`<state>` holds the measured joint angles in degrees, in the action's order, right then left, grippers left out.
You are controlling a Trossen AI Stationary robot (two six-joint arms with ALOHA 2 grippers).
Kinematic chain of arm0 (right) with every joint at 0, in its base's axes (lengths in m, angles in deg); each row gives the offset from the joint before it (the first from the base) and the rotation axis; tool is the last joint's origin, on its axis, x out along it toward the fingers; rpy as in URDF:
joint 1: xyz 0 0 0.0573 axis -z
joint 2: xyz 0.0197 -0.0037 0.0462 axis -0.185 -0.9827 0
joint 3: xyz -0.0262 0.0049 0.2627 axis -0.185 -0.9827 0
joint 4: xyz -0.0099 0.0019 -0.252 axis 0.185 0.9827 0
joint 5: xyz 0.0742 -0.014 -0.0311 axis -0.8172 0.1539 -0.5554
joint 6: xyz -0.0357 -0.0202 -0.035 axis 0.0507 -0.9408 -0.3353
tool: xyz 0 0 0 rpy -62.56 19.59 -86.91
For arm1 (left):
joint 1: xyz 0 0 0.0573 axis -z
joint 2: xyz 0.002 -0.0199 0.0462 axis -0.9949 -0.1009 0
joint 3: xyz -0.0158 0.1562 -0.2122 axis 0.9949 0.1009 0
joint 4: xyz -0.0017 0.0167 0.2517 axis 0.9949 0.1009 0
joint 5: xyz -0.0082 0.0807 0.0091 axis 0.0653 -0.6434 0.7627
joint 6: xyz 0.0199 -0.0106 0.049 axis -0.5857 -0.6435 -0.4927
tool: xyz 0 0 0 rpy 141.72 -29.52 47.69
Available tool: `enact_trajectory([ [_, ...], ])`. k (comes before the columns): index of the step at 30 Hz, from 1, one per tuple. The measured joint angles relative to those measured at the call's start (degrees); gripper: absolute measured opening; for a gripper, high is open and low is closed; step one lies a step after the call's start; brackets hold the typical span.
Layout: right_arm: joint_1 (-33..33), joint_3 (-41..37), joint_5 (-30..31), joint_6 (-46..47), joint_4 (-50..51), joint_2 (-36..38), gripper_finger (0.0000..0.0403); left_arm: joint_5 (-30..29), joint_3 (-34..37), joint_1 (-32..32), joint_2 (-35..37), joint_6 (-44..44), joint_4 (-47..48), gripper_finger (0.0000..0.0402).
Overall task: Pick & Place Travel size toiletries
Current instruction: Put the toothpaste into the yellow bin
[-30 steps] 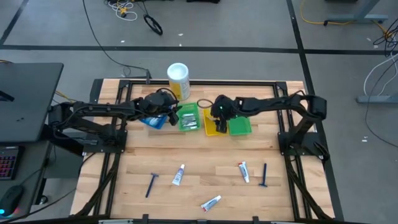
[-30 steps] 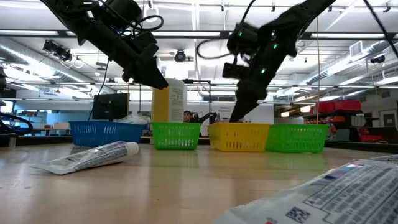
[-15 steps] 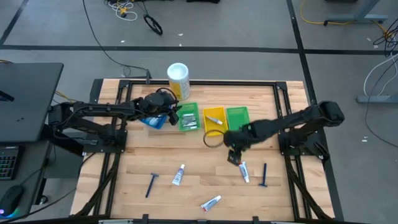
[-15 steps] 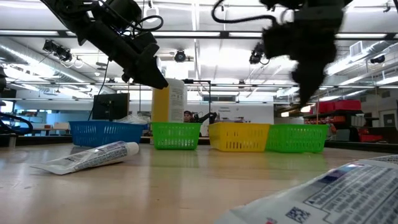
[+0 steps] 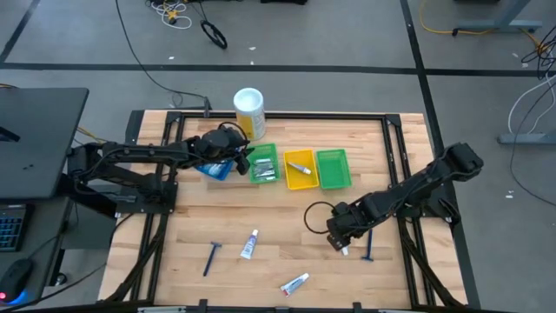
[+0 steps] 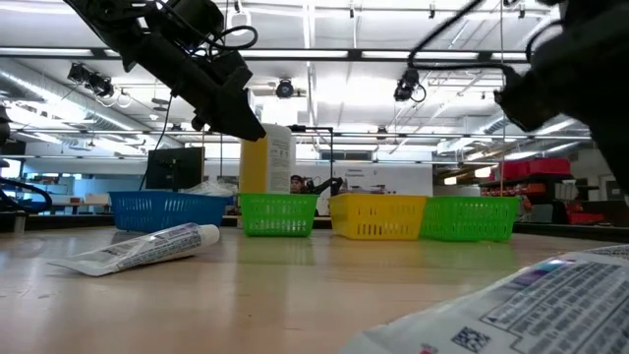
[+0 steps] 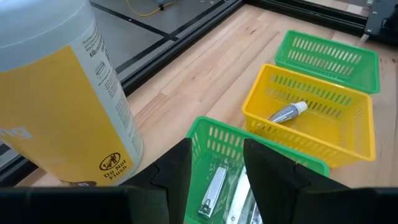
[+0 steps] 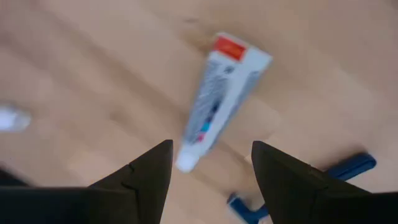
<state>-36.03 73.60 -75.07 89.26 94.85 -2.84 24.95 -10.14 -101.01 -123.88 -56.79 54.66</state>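
Travel size toiletries lie flat on the wooden table. A white toothpaste tube (image 5: 343, 247) with a red end (image 8: 219, 93) lies beside a dark blue razor (image 5: 368, 246) at the near right. My right gripper (image 5: 337, 240) hangs open above this tube, pointing down, its fingers (image 8: 144, 177) clear of it. Another tube (image 5: 249, 244), a second razor (image 5: 212, 257) and a third tube (image 5: 295, 283) lie nearer the left. My left gripper (image 5: 244, 160) hovers open over the left green bin (image 7: 214, 146), nothing between its fingers. A silver tube (image 7: 287, 112) lies in the yellow bin (image 5: 300, 169).
A blue bin (image 5: 215, 168), two green bins (image 5: 334, 168) and the yellow one stand in a row at the far side. A tall white-and-yellow canister (image 5: 249, 111) stands behind them. Bare wood spreads across the table's middle (image 5: 287, 213). A monitor stands off the table's left.
My right gripper has swung from over the yellow bin toward the table's near edge and right, rolling about as it went, and now hangs over the toothpaste tube beside the razor. It has stayed open. The toiletries on the table have not moved.
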Motion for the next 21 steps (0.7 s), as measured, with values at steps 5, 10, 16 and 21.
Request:
enact_trajectory([
  [5,-0.4,-4.6,0.3,3.2,-8.1,0.0,0.0228,-0.5,0.0,0.0,0.0,0.0,0.0,0.0153],
  [10,-0.5,-6.6,1.7,1.9,-12.4,-1.7,0.0228,-1.6,0.0,0.0,0.0,0.0,-1.1,0.0153],
  [16,-0.5,-6.3,1.5,-1.8,-12.8,-6.4,0.0228,-1.6,0.0,0.0,0.0,0.0,-2.1,0.0153],
  [21,-0.6,-6.2,2.5,-2.4,-11.4,-7.3,0.0208,-1.6,0.0,0.0,0.0,0.0,-2.1,0.0153],
])
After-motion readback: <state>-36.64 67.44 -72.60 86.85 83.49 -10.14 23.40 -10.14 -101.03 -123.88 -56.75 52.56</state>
